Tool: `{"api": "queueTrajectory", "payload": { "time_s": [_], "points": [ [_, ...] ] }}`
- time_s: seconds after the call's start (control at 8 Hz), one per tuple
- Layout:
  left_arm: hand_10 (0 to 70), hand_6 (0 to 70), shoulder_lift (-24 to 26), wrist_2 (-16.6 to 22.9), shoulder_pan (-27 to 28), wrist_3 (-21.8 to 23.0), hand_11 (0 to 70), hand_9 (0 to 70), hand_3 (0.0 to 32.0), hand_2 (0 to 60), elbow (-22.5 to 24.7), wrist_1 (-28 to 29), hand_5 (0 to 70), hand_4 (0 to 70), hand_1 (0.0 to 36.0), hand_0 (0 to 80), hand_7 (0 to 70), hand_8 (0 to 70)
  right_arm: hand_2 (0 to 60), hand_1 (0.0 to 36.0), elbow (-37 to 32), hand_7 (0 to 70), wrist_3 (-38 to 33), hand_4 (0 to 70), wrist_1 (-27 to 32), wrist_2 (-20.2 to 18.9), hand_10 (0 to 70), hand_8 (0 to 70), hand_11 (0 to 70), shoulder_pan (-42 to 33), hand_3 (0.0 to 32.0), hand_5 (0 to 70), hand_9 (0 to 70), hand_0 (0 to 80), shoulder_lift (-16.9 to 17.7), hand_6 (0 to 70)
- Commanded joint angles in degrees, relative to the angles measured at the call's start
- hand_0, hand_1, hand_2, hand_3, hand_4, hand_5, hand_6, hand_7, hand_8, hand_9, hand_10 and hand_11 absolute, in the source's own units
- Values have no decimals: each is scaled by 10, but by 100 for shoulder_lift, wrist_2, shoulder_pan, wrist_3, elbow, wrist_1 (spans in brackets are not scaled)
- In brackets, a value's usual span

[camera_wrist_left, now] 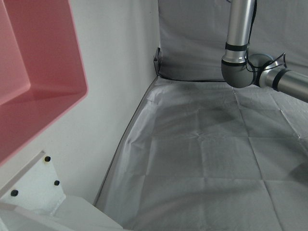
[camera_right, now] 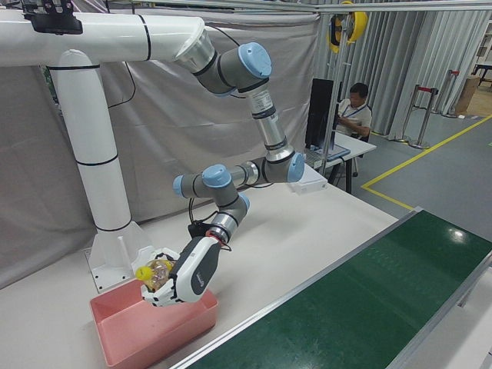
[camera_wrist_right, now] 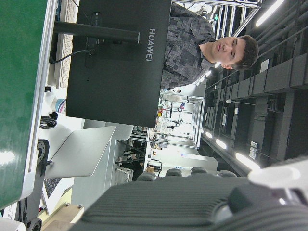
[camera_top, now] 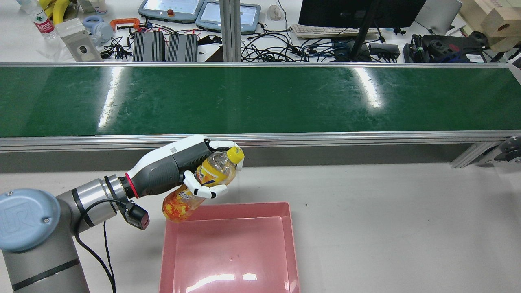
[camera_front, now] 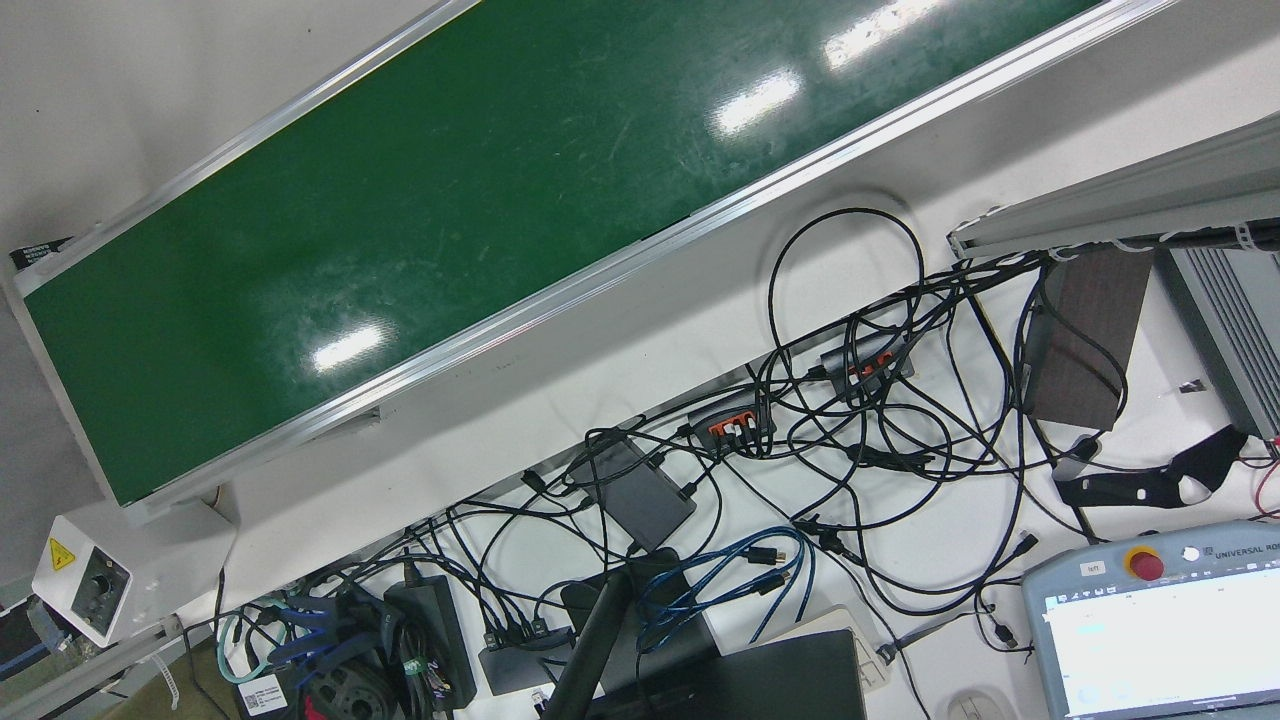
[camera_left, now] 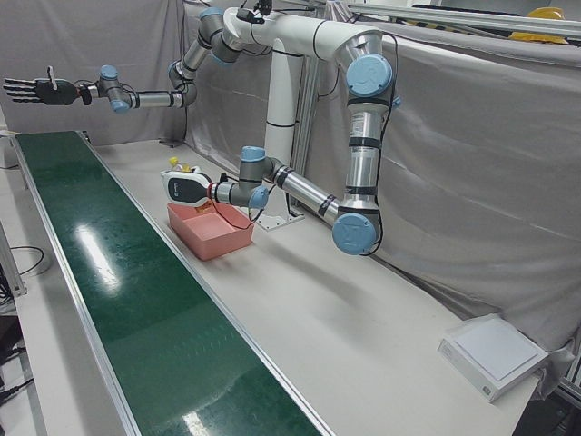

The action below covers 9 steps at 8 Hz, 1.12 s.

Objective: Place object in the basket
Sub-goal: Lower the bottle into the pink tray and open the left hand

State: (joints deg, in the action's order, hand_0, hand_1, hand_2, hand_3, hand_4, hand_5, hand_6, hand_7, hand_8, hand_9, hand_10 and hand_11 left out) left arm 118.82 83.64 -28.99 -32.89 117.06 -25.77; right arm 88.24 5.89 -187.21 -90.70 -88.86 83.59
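My left hand (camera_top: 191, 171) is wrapped tight around the orange drink bottle (camera_top: 203, 183), carrying it tilted, yellow cap up and away from me, just over the far-left corner of the pink basket (camera_top: 285, 252); my right hand (camera_left: 34, 89) is raised far off beyond the conveyor (camera_top: 260, 99), fingers spread and empty. I judge this the carry-over step, and next I should bring the bottle further in over the basket, lower it and let go. The bottle looks like smooth clear plastic with a glossy label, the basket a shallow, rigid, shiny square tray.

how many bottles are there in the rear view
2: an orange drink bottle in the left hand above the pink basket, and a water bottle on the far desk. Others may be hidden.
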Motion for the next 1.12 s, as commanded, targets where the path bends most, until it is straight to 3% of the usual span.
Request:
{"api": "queueTrajectory", "payload": {
  "time_s": [0.0,0.12,0.25,0.38,0.5,0.75,1.0],
  "points": [
    [447,235,387,12,464,-279,637,497,0,514,45,-385,313,221,161,453,389,345,0,0,0,0,0,0,0,0,0,0,0,0,0,0,0,0,0,0],
    [314,89,379,30,482,-279,459,305,0,295,45,-385,201,135,131,448,218,198,0,0,0,0,0,0,0,0,0,0,0,0,0,0,0,0,0,0],
    [225,15,370,47,500,-296,339,160,0,134,45,-385,155,58,110,452,101,105,0,0,0,0,0,0,0,0,0,0,0,0,0,0,0,0,0,0],
    [147,0,361,47,596,-366,227,84,0,48,45,-376,111,16,101,455,43,51,0,0,0,0,0,0,0,0,0,0,0,9,0,0,0,0,0,0],
    [98,0,344,30,744,-384,157,36,0,1,45,-376,65,0,98,459,21,17,0,0,0,0,0,0,0,0,0,0,0,0,0,0,0,0,0,0],
    [82,0,335,30,799,-376,134,11,0,0,28,-385,36,0,94,463,11,0,0,0,0,0,0,0,0,0,0,0,0,0,0,0,0,0,0,0],
    [71,0,344,30,773,-367,120,6,0,0,45,-385,30,0,119,473,10,0,0,0,0,0,0,0,0,0,0,0,0,0,0,0,0,0,0,0]
  ]
}}
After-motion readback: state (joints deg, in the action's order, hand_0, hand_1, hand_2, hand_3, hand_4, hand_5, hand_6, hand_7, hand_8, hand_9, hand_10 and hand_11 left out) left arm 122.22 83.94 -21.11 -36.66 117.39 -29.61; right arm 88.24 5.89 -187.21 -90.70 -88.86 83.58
